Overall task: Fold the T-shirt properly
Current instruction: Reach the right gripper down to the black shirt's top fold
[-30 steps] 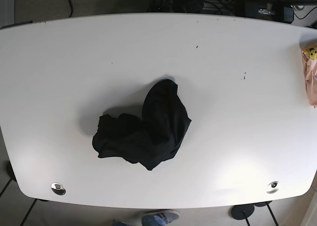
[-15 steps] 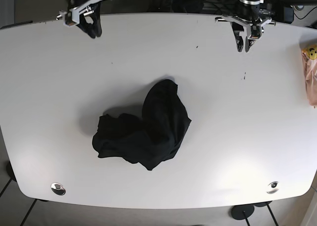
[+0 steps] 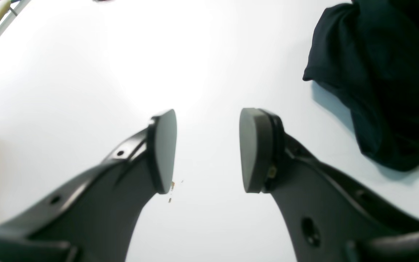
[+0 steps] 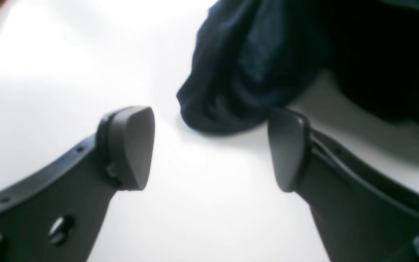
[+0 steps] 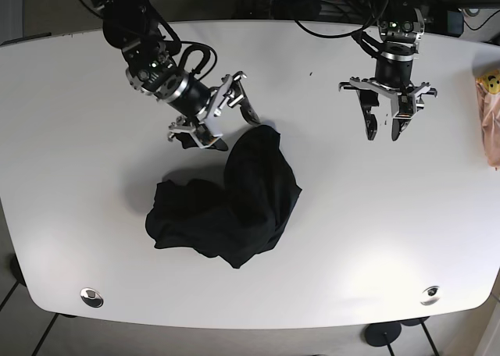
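A black T-shirt [image 5: 234, 208] lies crumpled in a heap in the middle of the white table [image 5: 78, 176]. My right gripper [image 5: 221, 129] is open and empty, just beyond the heap's far top edge. In the right wrist view [image 4: 211, 145] the shirt [image 4: 267, 65] lies just ahead of its fingertips. My left gripper [image 5: 383, 133] is open and empty over bare table, well to the right of the shirt. In the left wrist view [image 3: 207, 145] the shirt [image 3: 384, 72] shows at the upper right.
An orange plastic bag with a yellow smiley [image 5: 490, 114] lies at the table's right edge. Two metal grommets [image 5: 91, 297] [image 5: 430, 295] sit near the front edge. Cables and equipment [image 5: 406, 12] lie behind the far edge.
Both arms have come in from the far edge toward the table's middle. The right gripper now sits by the shirt's top edge. The shirt has not moved.
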